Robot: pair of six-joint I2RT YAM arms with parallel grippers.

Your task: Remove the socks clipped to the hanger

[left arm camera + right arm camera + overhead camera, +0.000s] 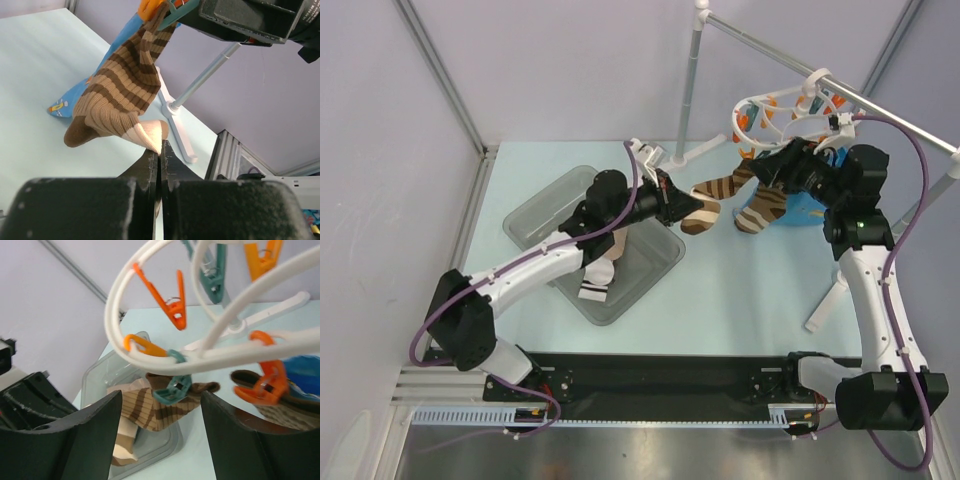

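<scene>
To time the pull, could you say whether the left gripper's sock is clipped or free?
Clipped: green clip grips the sock at its cuff; left gripper pinches the toe.

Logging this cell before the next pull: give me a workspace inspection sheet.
Surface: pale blue table, no spills seen.
Job's things: white ring hanger hangs from the silver rail; brown-striped sock has its cuff at the teal clip; second striped sock and blue cloth hang beside it; white sock lies in the clear bin.
Clutter: nothing seen.
Grippers: left gripper shut on the brown-striped sock's toe; right gripper open at the teal clip.
Cables: purple cables loop along both arms.
Surroundings: plain walls.
</scene>
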